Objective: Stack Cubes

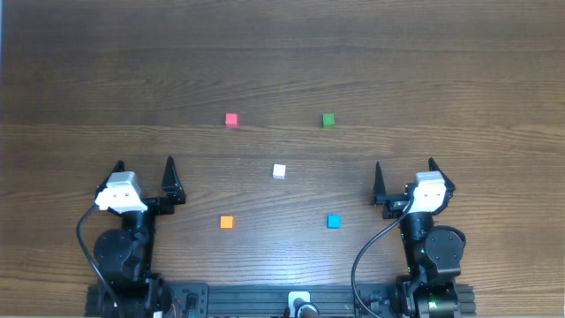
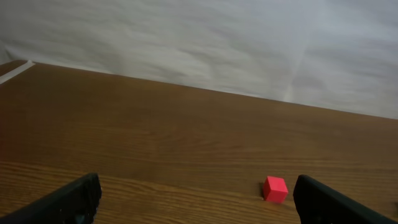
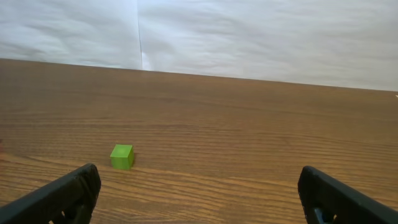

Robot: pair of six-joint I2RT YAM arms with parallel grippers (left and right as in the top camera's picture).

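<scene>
Five small cubes lie apart on the wooden table: a pink-red cube (image 1: pixel 231 119) and a green cube (image 1: pixel 328 119) farthest from the arms, a white cube (image 1: pixel 279 170) in the middle, an orange cube (image 1: pixel 227 222) and a blue cube (image 1: pixel 333 221) nearest the arm bases. My left gripper (image 1: pixel 144 167) rests open at the left, holding nothing; its wrist view has the pink-red cube (image 2: pixel 275 188) ahead between the fingers. My right gripper (image 1: pixel 403 168) rests open at the right, also holding nothing; the green cube (image 3: pixel 122 156) lies ahead of it.
The dark wooden table (image 1: pixel 282 53) stretches bare beyond the cubes. A white wall (image 3: pixel 249 37) rises behind the table's far edge. Both arm bases and a black rail (image 1: pixel 282 300) sit along the near edge.
</scene>
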